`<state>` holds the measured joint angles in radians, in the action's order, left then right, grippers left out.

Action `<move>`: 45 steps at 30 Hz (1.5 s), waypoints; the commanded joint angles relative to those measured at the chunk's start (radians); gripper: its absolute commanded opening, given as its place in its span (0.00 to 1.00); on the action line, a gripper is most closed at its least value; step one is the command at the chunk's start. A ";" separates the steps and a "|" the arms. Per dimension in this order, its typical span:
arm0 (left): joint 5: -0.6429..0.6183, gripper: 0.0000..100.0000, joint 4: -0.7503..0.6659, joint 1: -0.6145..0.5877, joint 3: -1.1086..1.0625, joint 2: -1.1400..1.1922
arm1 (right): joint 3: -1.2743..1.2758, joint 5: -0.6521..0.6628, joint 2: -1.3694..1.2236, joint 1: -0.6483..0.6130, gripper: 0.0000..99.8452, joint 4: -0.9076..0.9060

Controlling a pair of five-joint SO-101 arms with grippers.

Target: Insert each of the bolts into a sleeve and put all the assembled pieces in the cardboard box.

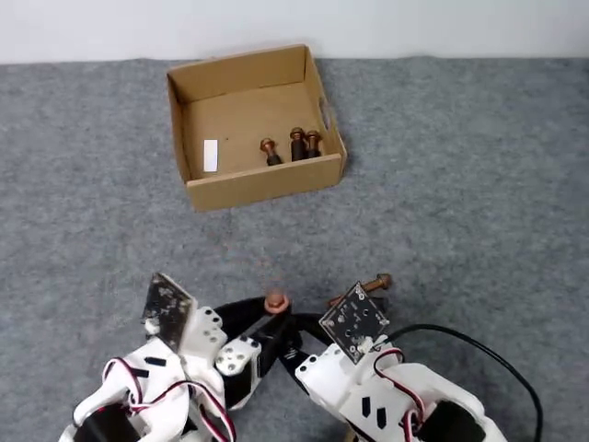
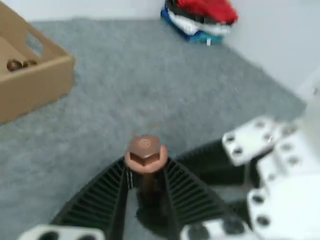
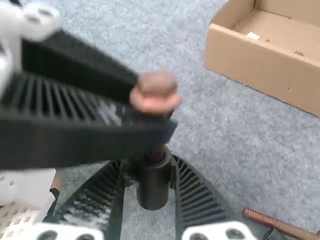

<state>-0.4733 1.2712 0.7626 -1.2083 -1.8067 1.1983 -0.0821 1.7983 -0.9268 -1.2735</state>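
Left wrist view first: what is in your jaws?
— My left gripper (image 2: 146,175) is closed tight on a copper bolt (image 2: 145,152). It is head up, and the ribbed fingers (image 2: 107,192) pinch its shank just under the hex head.

And the right wrist view?
— My right gripper (image 3: 150,175) is clamped around a dark sleeve (image 3: 151,187), which is upright between the jaws. The left gripper crosses right above it. The bolt's shank comes down onto the sleeve's mouth, but I cannot tell how deep it sits.

Anything else close by?
— A loose bolt (image 1: 373,284) lies on its side on the grey carpet (image 1: 479,203), just beside my right arm.

Farther out?
— In the high view the cardboard box (image 1: 258,187) sits well apart from both grippers, open side up. Three assembled pieces (image 1: 297,144) sit in a row near its near wall. A white label (image 1: 211,155) is on the box floor to one side of them. Past the carpet, a pile of clothes (image 2: 200,15) lies by the wall.
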 commanded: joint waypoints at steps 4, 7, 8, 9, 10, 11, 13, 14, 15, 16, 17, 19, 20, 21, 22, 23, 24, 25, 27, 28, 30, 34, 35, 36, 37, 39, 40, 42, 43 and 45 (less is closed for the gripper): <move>0.064 0.01 0.061 0.005 0.005 0.029 | -0.051 0.012 0.004 0.044 0.01 0.105; 0.066 0.01 0.060 0.005 0.010 0.103 | -0.051 0.055 0.004 0.054 0.01 0.116; 0.066 0.01 0.055 0.005 0.013 0.127 | -0.051 0.069 0.004 0.054 0.01 0.116; 0.068 0.03 0.054 0.005 0.016 0.147 | -0.052 0.077 0.004 0.054 0.01 0.116; 0.066 0.06 0.054 0.005 0.025 0.170 | -0.052 0.080 0.004 0.054 0.01 0.116; 0.064 0.10 0.055 0.002 0.041 0.193 | -0.052 0.081 0.004 0.054 0.01 0.116; 0.055 0.20 0.066 -0.003 0.067 0.233 | -0.052 0.081 0.004 0.054 0.01 0.116; 0.037 0.23 0.080 -0.005 0.081 0.252 | -0.052 0.081 0.004 0.054 0.01 0.114; 0.015 0.26 0.094 -0.012 0.099 0.270 | -0.052 0.081 0.004 0.054 0.01 0.113; 0.000 0.28 0.104 -0.020 0.117 0.288 | -0.052 0.081 0.004 0.054 0.01 0.110; -0.009 0.29 0.115 -0.028 0.136 0.302 | -0.052 0.081 0.004 0.054 0.01 0.108; -0.017 0.29 0.135 -0.054 0.182 0.327 | -0.051 0.081 0.004 0.056 0.01 0.107; -0.017 0.29 0.143 -0.068 0.205 0.334 | -0.051 0.081 0.004 0.056 0.01 0.107; -0.018 0.29 0.146 -0.084 0.229 0.339 | -0.049 0.081 0.004 0.056 0.01 0.107; -0.018 0.29 0.146 -0.100 0.254 0.341 | -0.048 0.081 0.004 0.056 0.01 0.107; -0.018 0.29 0.146 -0.115 0.278 0.341 | -0.048 0.081 0.004 0.056 0.01 0.107; -0.018 0.29 0.146 -0.130 0.303 0.341 | -0.046 0.081 0.004 0.061 0.01 0.107; -0.018 0.29 0.146 -0.141 0.328 0.341 | -0.046 0.081 0.002 0.076 0.01 0.107; -0.018 0.29 0.147 -0.164 0.374 0.341 | -0.046 0.081 0.002 0.116 0.01 0.107; -0.018 0.29 0.147 -0.178 0.392 0.341 | -0.046 0.081 0.002 0.137 0.01 0.107; -0.017 0.27 0.143 -0.219 0.429 0.341 | -0.046 0.080 0.002 0.171 0.01 0.107; -0.014 0.08 0.141 -0.334 0.489 0.339 | -0.044 0.078 0.002 0.234 0.01 0.105; -0.014 0.02 0.146 -0.365 0.495 0.339 | -0.044 0.078 0.002 0.255 0.01 0.105; -0.014 0.00 0.147 -0.399 0.496 0.339 | -0.044 0.078 0.002 0.277 0.01 0.107; -0.014 0.02 0.147 -0.430 0.493 0.339 | -0.048 0.078 0.002 0.302 0.01 0.107; -0.012 0.01 0.141 -0.493 0.473 0.339 | -0.055 0.078 0.002 0.367 0.01 0.108; -0.003 0.00 0.138 -0.519 0.450 0.339 | -0.064 0.077 0.001 0.406 0.01 0.108; 0.043 0.00 0.117 -0.560 0.375 0.339 | -0.080 0.075 -0.021 0.467 0.01 0.108; 0.072 0.00 0.103 -0.586 0.329 0.339 | -0.094 0.069 -0.047 0.493 0.01 0.108; 0.123 0.00 0.061 -0.661 0.232 0.339 | -0.146 0.011 -0.131 0.535 0.01 0.108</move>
<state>-0.4089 1.3970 0.1903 -0.8784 -1.4784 1.1676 -0.0161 1.7430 -0.4542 -1.1968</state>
